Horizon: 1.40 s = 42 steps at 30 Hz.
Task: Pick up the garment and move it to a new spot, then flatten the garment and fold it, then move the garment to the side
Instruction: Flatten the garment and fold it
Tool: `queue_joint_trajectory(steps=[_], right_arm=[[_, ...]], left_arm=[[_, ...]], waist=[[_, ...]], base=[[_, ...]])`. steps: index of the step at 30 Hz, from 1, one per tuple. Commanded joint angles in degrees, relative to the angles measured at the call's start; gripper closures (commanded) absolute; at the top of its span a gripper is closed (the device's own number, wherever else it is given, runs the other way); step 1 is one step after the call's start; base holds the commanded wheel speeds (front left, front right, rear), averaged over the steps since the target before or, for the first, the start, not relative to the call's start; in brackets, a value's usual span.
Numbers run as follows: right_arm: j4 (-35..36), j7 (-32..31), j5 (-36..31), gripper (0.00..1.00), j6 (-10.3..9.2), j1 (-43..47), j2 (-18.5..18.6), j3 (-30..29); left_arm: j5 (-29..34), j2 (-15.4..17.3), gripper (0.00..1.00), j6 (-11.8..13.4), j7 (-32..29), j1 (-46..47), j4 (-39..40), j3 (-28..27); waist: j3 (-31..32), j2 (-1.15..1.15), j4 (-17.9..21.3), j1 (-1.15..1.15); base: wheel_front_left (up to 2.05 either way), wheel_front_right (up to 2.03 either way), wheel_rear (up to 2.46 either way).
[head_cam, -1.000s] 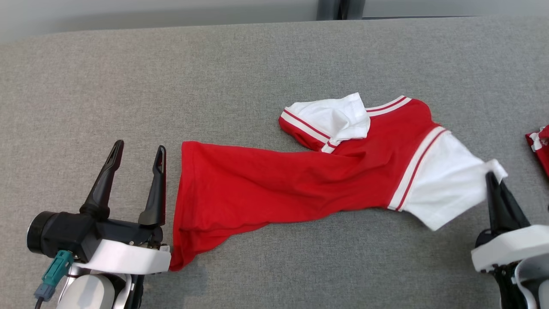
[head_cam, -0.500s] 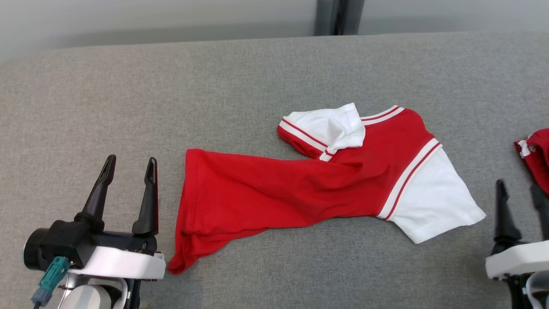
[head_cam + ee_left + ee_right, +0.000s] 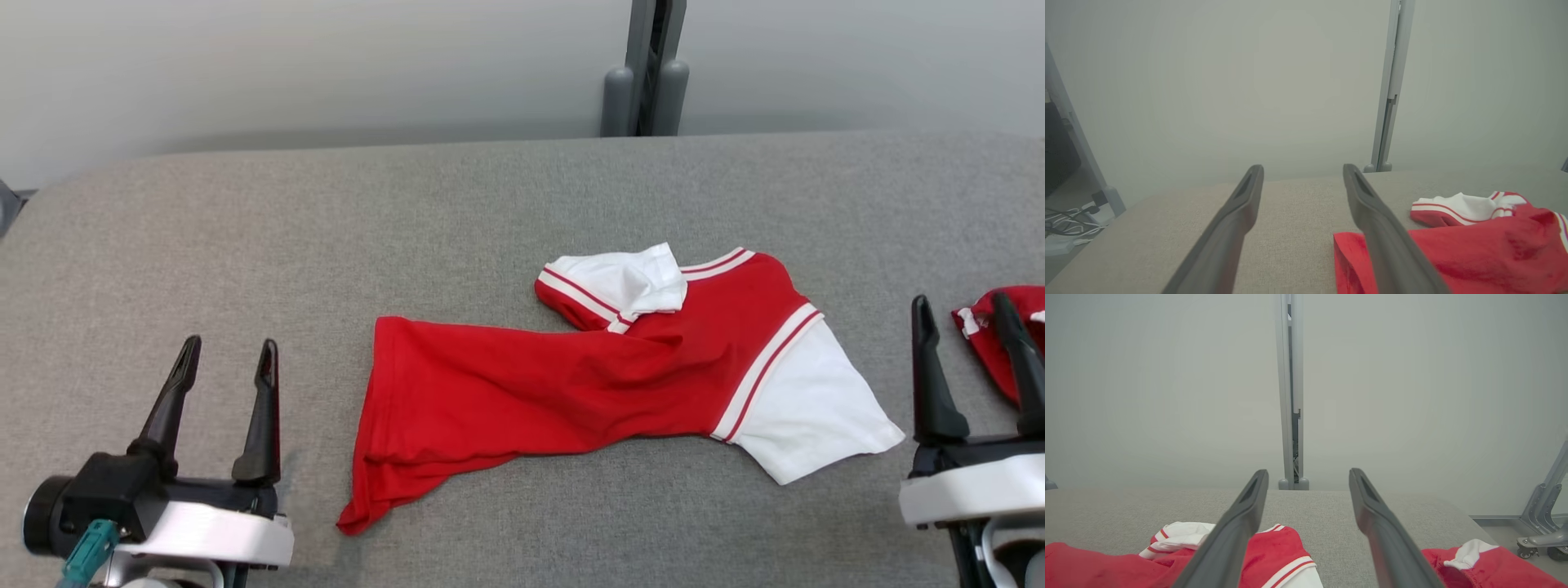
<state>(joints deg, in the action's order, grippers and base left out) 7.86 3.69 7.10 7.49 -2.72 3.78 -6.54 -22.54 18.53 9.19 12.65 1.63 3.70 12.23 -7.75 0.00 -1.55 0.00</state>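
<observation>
The garment (image 3: 571,392) is a red shirt with white, red-striped sleeves, lying stretched sideways on the grey table (image 3: 408,212). Its hem is at the left, one sleeve is folded over the chest, and the other sleeve (image 3: 812,412) is spread at the right. My left gripper (image 3: 227,366) stands open just left of the hem, touching nothing. My right gripper (image 3: 963,314) stands open just right of the white sleeve, apart from it. The left wrist view has the garment (image 3: 1474,253) at the lower right; the right wrist view has the garment (image 3: 1274,547) behind its left finger.
A second red and white garment (image 3: 1000,335) lies bunched at the table's right edge, partly behind my right gripper's fingers; it appears again as a heap (image 3: 1486,563) in the right wrist view. A grey post (image 3: 649,73) stands behind the table against a pale wall.
My right gripper has let go of the white sleeve and opened, drawing back to the right. The sleeve now lies flat. The head camera has tilted up, shifting the whole picture.
</observation>
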Motion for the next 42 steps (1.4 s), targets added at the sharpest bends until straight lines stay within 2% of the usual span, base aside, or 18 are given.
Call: queue_joint_trajectory(steps=[1, 9, 24, 27, 36, 42], right_arm=[[0.4, -1.0, 0.1, 0.00, 0.01, 1.6, 0.0, 0.4], [0.7, -2.1, 1.1, 0.00, 0.01, 4.3, -0.5, 0.4], [-0.3, -1.8, 2.0, 0.00, 0.01, 3.3, -0.7, 1.0], [-0.6, -1.5, 2.5, 0.00, 0.01, 3.1, -0.7, 1.7], [-2.0, -1.0, 2.9, 0.00, 0.01, 2.2, -0.7, 2.9], [-2.7, -0.5, 3.2, 0.00, 0.01, 1.9, -0.7, 2.9]], left_arm=[[0.0, 0.4, 0.00, 0.0, 0.3, -0.9, -0.3, -0.1], [0.1, 1.0, 0.00, 0.4, 0.0, -1.8, -0.8, 0.3], [-0.2, 1.2, 0.00, 0.0, -1.5, -0.4, -0.6, 1.6], [-1.7, 0.6, 0.00, -1.3, -4.2, 0.1, -0.8, 3.2], [-7.4, 0.6, 0.00, -4.5, -18.5, 1.4, -5.4, 7.4], [-9.4, 1.7, 0.00, -6.0, -22.2, 1.9, -8.2, 7.9]], waist=[[1.2, 0.00, -0.2, 0.00], [2.2, 0.00, -0.2, 0.00], [1.7, 0.00, 0.2, 0.00], [1.2, 0.00, 0.8, 0.00], [-1.2, 0.00, 3.2, 0.00], [-2.7, 0.00, 4.5, 0.00]], base=[[0.00, 0.00, 0.00], [0.00, 0.00, 0.00], [0.00, 0.00, 0.00], [0.00, 0.00, 0.00], [0.00, 0.00, 0.00], [0.00, 0.00, 0.00]])
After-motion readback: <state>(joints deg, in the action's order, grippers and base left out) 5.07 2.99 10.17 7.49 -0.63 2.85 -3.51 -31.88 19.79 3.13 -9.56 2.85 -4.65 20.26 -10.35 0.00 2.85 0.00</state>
